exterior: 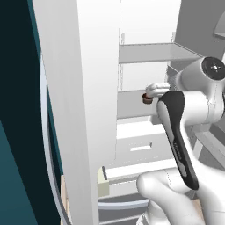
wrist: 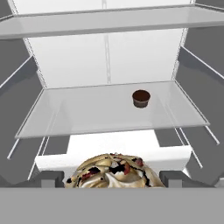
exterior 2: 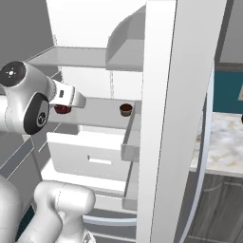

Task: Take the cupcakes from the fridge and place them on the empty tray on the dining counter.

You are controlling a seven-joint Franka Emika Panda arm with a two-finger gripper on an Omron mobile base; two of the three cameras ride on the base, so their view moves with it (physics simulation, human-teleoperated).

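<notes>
While the fridge (exterior: pixel 83 110) stands open with its white inside on show, the contents read as follows.

Item one – near cupcake (wrist: pixel 109 171): at the bottom centre of the hand view, its top mottled cream and brown with red flecks. It sits between the two fingers (wrist: pixel 52 178) of the gripper (wrist: pixel 111 179), which are closed in on it, one against each side, pinching it. In the right base view the same piece shows as a small dark-red round at middle left (exterior 2: pixel 62 109), tucked under the white hand at the level of the middle shelf (exterior 2: pixel 99 114).

Item two – far cupcake (wrist: pixel 141 98): dark brown in a dark wrapper, upright on the clear middle shelf, right of centre in the hand view and well apart from the gripper. The right base view places it near the frame's centre (exterior 2: pixel 125 110), close to the shelf's right end.

Fittings: upper shelf (wrist: pixel 109 22) across the top of the hand view; white drawer (exterior 2: pixel 90 156) below the middle shelf.

Surroundings: marble-topped counter (exterior 2: pixel 223 142) at the right edge of the right base view, beyond the fridge door.
</notes>
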